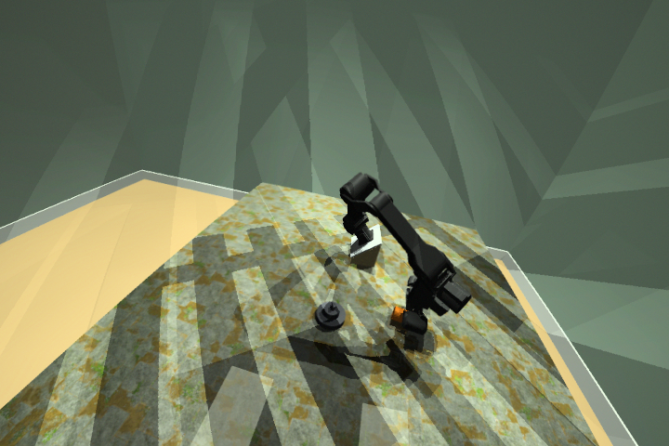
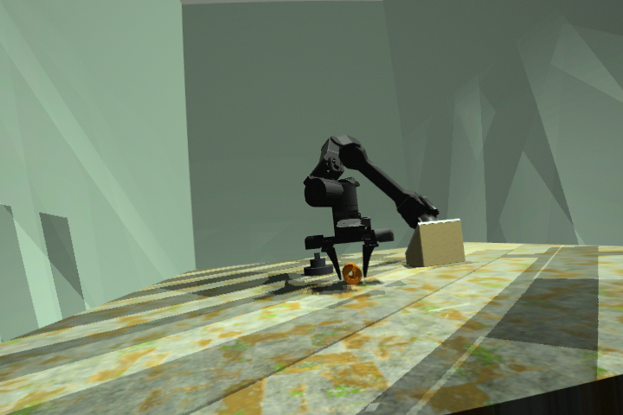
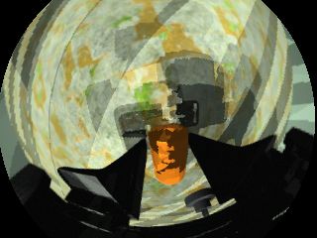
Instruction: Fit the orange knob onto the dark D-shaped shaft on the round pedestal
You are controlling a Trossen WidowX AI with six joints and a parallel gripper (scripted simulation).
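The orange knob [image 1: 398, 316] [image 2: 345, 275] [image 3: 169, 166] lies on its side on the patterned table, its holed end facing the exterior camera. My gripper [image 2: 353, 279] [image 3: 166, 139] points down with its fingers partly open, one on either side of the knob. In the exterior view a small gap shows between the knob and the right finger; contact at the other finger is unclear. The dark round pedestal [image 1: 321, 321] [image 2: 317, 271] [image 3: 197, 197] stands apart from the knob, with its shaft [image 1: 332, 307] [image 2: 317, 256] pointing up. The shaft's flat side cannot be made out.
The arm's wedge-shaped base block [image 1: 365, 256] [image 2: 442, 243] stands behind the pedestal in the top view and to the right in the exterior view. Broad shadow bands cross the patterned table [image 1: 293, 415] [image 2: 283, 361].
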